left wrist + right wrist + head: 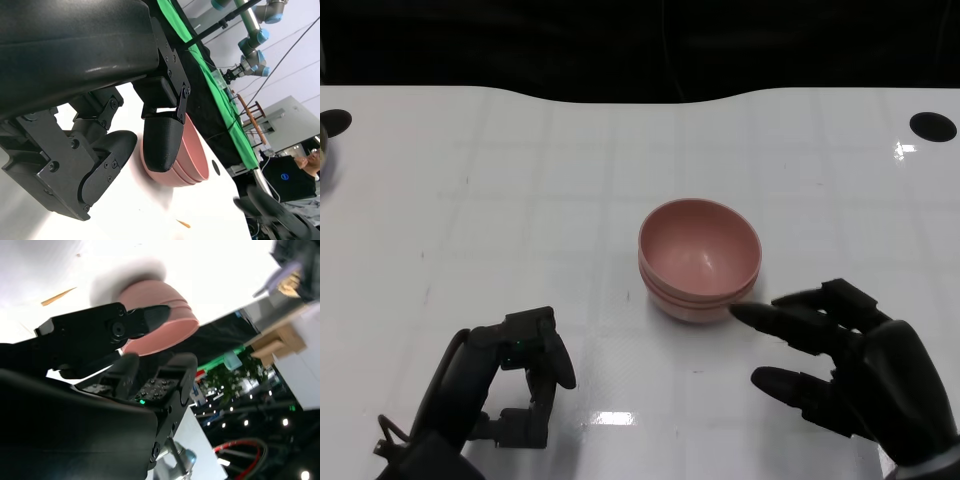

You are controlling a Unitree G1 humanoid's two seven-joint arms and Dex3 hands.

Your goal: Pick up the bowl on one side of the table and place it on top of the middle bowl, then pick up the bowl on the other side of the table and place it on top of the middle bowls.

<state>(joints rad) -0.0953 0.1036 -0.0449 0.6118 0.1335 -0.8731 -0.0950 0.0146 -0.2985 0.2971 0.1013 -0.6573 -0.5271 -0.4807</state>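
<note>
A: Head view: where are the pink bowls?

B: Stacked mid-bench, nested together. The right hand sits just beside them, fingers spread and reaching toward the stack's near side, holding nothing. The left hand rests well apart at lower left, fingers curled in on nothing.

A: Left wrist view?

B: Curled fingers up close, stack beyond them.

A: Right wrist?

B: Splayed fingers before the stack, empty. No readable writing anywhere
</note>
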